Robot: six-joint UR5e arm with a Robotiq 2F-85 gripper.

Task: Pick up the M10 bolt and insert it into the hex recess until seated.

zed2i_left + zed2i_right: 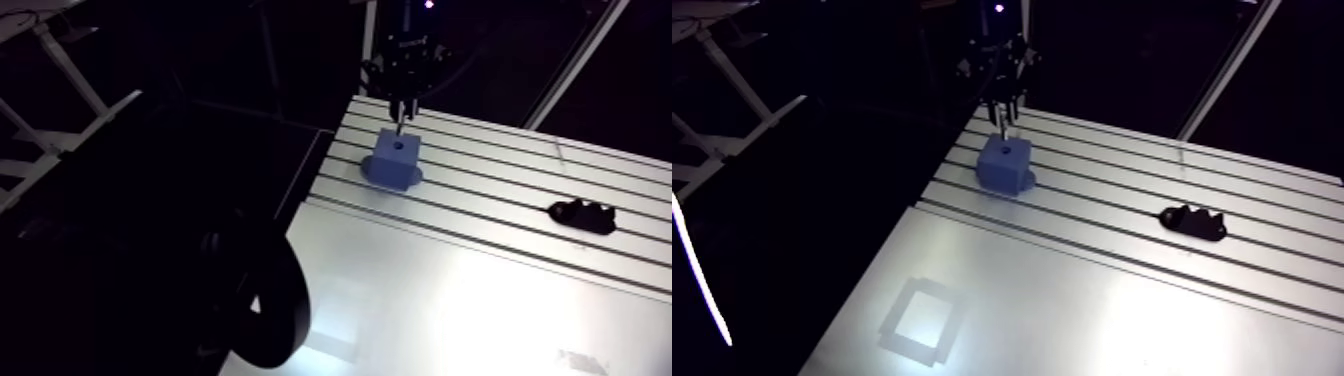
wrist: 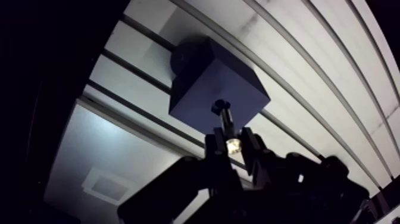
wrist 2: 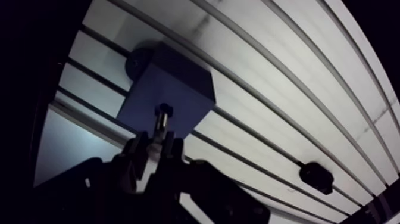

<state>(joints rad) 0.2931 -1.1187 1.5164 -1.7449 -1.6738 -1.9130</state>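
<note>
- Wrist view: the gripper points down at the table, its two fingers set narrowly apart and clamped on the M10 bolt.
- The bolt, one in number, stands out lengthwise from between the fingertips toward the block below. Its bright end lies between the fingers, and its far end appears dark.
- One blue block lies directly under the gripper. The bolt's far end lines up with the single dark hex recess in the block's top face.
- Arm view: the wrist descends near-vertically from above, with the gripper hanging over the block's centre. The bolt's lower tip sits just above the top face; whether it touches or has entered the recess cannot be told.
- The block stands upright on a wider rounded base at the far, near-edge part of the slotted table, resting across the grooves.
- One black fixture, low and irregular in outline, lies flat on the table, well apart from the block and from the gripper.
- Count: one arm, one gripper with two fingers, one bolt, one block with one recess, one black fixture.
</note>
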